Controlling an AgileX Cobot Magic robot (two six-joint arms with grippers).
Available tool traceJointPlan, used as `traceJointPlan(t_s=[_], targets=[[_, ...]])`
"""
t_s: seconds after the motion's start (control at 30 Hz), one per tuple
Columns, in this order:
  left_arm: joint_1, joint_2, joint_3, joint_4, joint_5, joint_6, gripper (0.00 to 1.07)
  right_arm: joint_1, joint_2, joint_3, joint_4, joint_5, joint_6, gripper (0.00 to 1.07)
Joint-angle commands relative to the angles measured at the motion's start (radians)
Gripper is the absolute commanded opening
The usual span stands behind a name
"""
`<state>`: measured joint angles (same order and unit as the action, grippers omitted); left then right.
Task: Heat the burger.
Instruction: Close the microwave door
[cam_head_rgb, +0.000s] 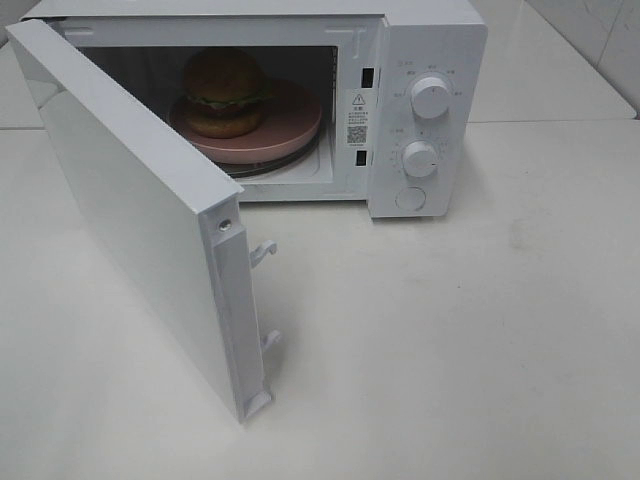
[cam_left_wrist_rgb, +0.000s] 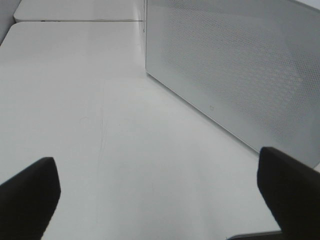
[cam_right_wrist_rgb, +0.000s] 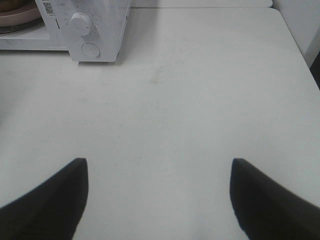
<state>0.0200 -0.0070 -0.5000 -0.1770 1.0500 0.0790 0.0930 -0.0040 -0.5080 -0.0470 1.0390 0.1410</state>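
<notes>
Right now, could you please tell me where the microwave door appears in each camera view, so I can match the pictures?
Exterior high: the microwave door is swung open at the left, in front of the cavity.
Left wrist: the door shows its perforated face, large and close.
Right wrist: not in it; the microwave's knob panel and a corner of the cavity show.
Shared landmark: the white table, seen in all three views.

Microwave (cam_head_rgb: 420, 110): at the back of the worktop (cam_head_rgb: 450, 350).
Door (cam_head_rgb: 130, 210): hinged at the microwave's left, swung out toward the front.
Plate (cam_head_rgb: 295, 125): inside the cavity.
Burger (cam_head_rgb: 224, 92): on the plate, toward its left.
Upper dial (cam_head_rgb: 430, 97): right of the cavity, above the lower dial (cam_head_rgb: 420, 158).
Button (cam_head_rgb: 410, 198): beneath both dials.
Left pincer (cam_left_wrist_rgb: 160, 195): above the worktop, near the door's outer face.
Right pincer (cam_right_wrist_rgb: 157, 195): above the worktop, in front and right of the microwave.
</notes>
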Motion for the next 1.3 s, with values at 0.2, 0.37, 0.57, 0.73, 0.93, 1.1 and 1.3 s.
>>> traceJointPlan(t_s=[0.2,0.37,0.57,0.73,0.93,1.1,1.3], targets=[[0.001,-0.020,0.002,0.000,-0.014,-0.001,1.00,-0.008,-0.026,0.001,0.004,0.000,-0.008,0.75],[0.001,-0.020,0.002,0.000,-0.014,-0.001,1.00,-0.008,-0.026,0.001,0.004,0.000,-0.008,0.75],[0.001,-0.020,0.002,0.000,-0.014,-0.001,1.00,-0.008,-0.026,0.001,0.004,0.000,-0.008,0.75],[0.001,-0.020,0.002,0.000,-0.014,-0.001,1.00,-0.008,-0.026,0.001,0.004,0.000,-0.007,0.75],[0.001,-0.020,0.002,0.000,-0.014,-0.001,1.00,-0.008,-0.026,0.001,0.004,0.000,-0.007,0.75],[0.001,-0.020,0.002,0.000,-0.014,-0.001,1.00,-0.008,-0.026,0.001,0.004,0.000,-0.007,0.75],[0.001,-0.020,0.002,0.000,-0.014,-0.001,1.00,-0.008,-0.026,0.001,0.004,0.000,-0.007,0.75]])
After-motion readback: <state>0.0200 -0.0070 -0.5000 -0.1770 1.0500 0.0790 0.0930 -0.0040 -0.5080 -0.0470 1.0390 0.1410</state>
